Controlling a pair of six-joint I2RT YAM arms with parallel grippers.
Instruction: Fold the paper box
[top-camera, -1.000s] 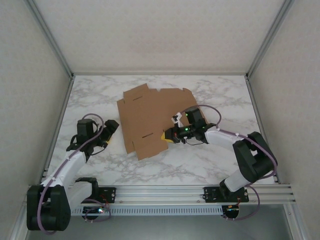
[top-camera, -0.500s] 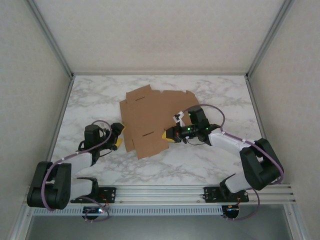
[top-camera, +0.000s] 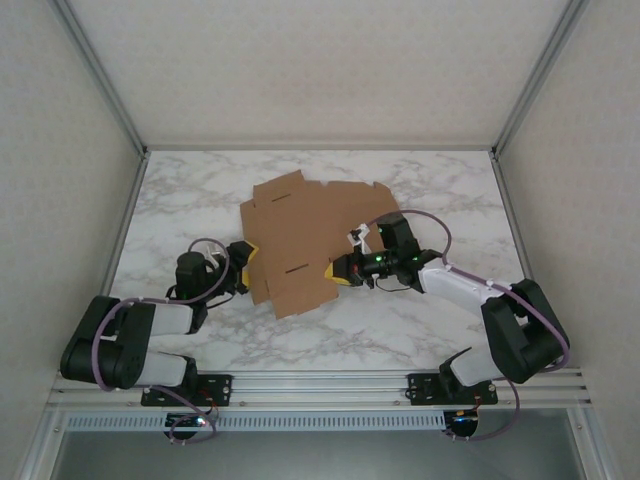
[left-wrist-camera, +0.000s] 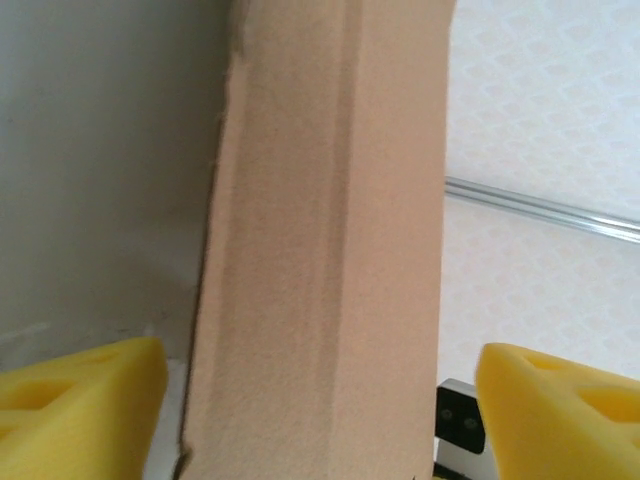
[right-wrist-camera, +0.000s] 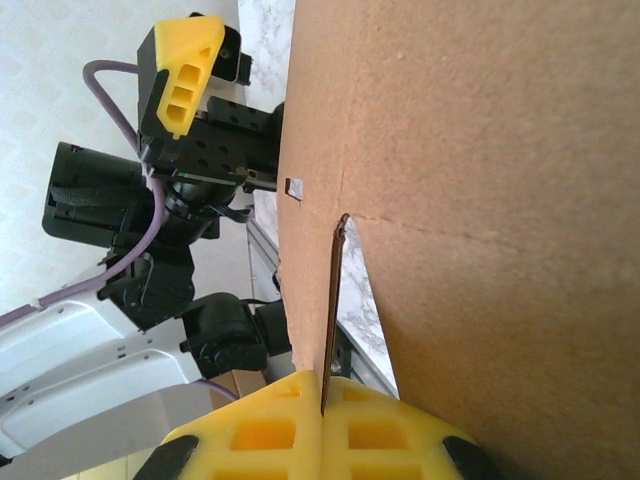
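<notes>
Brown box (top-camera: 300, 245) on the table (top-camera: 400, 325): our right end effector (top-camera: 336, 271) clenches its near edge; our left end effector (top-camera: 247, 266) straddles a flap, released.

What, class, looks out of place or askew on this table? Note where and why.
The paper box lies askew, its edges at a slant to the edges of the table. The right gripper is shut on its near edge; the left gripper stands open around its left flap. No tear or spill shows.
</notes>
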